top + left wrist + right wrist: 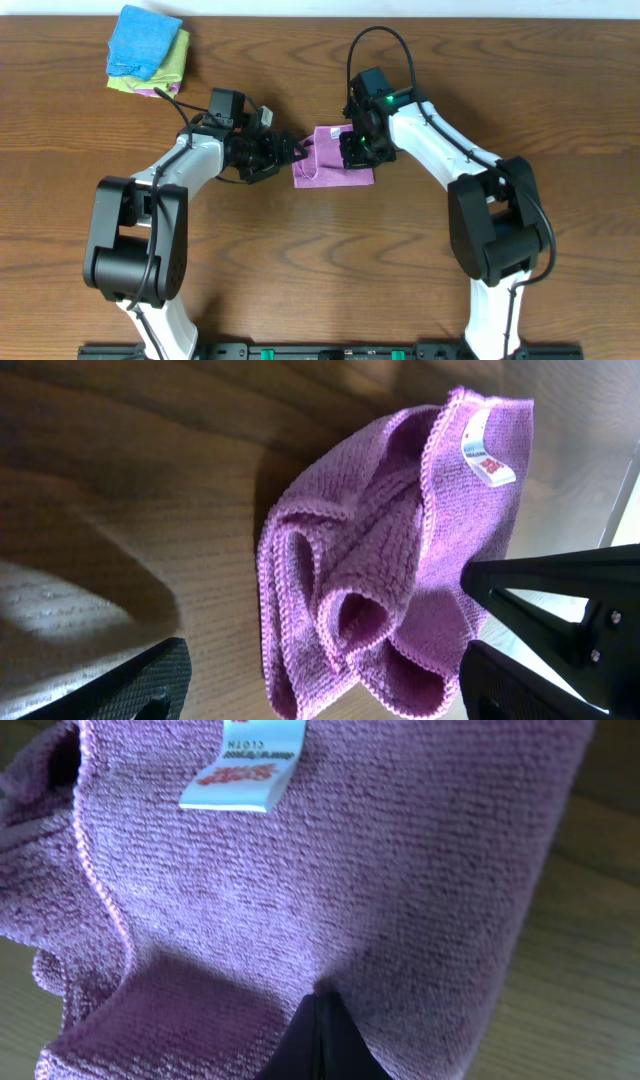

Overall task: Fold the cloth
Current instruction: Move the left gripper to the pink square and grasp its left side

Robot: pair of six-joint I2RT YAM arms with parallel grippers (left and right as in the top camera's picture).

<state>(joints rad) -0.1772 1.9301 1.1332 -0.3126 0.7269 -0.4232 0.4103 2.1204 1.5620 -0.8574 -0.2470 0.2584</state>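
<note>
Overhead: cloth (326, 170) beneath right hand (354, 150)

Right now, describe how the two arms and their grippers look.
The left arm and right arm have white links and bulky black joints, each trailing a black cable. A green light glows on the right wrist. The left gripper and right gripper are black and tapered.

1. I see the cloth (380, 560) lying bunched in soft folds on the wooden table (120, 480).
2. A white tag (482, 452) sits by its top corner.
3. My left gripper (325, 655) is wide open around the cloth's near end.
4. The right gripper (472, 573) touches the cloth's right side with its pointed tip.
</note>
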